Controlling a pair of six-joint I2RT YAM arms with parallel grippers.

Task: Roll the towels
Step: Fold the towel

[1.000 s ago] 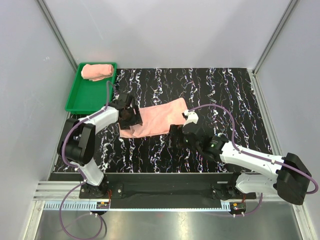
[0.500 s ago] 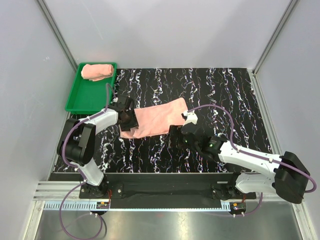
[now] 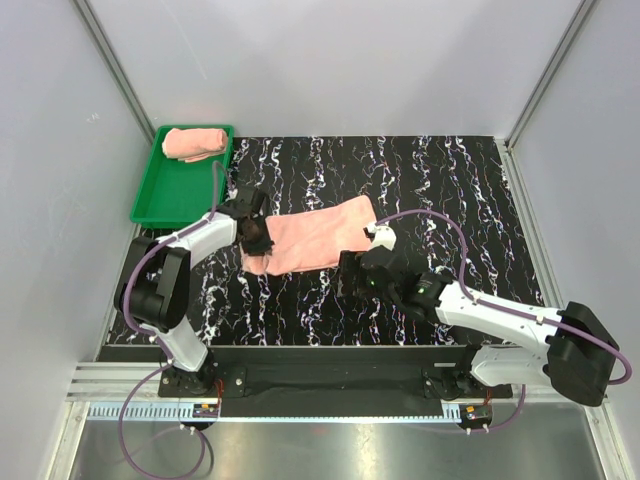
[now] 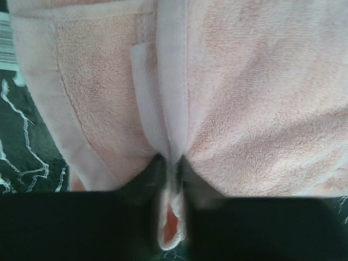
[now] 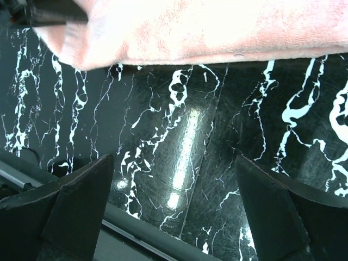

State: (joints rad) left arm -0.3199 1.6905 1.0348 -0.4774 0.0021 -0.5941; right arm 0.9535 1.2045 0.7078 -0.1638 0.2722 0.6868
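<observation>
One salmon-pink towel point(image 3: 315, 232) lies flat and slanted on the black marbled table point(image 3: 440, 180). My left gripper point(image 3: 256, 238) is at its left end, shut on the hem. In the left wrist view the towel point(image 4: 255, 92) fills the frame, and a fold of its pale hem is pinched where the left gripper point(image 4: 172, 166) meets. My right gripper point(image 3: 350, 276) stands open just in front of the towel's near edge. Seen from the right wrist, the towel point(image 5: 217, 27) lies beyond the wide-apart fingers point(image 5: 76, 204) with only table between them. A second towel point(image 3: 195, 142) lies rolled in the green tray point(image 3: 175, 195).
The green tray sits at the table's far left corner, against the left wall. Grey walls enclose the table on three sides. The table's near metal edge point(image 5: 136, 231) runs nearer to me than my right gripper. Purple cables loop over both arms.
My left gripper has closed on the towel's left hem, and that end of the towel has bunched up slightly. The right gripper stays open and has hardly moved.
</observation>
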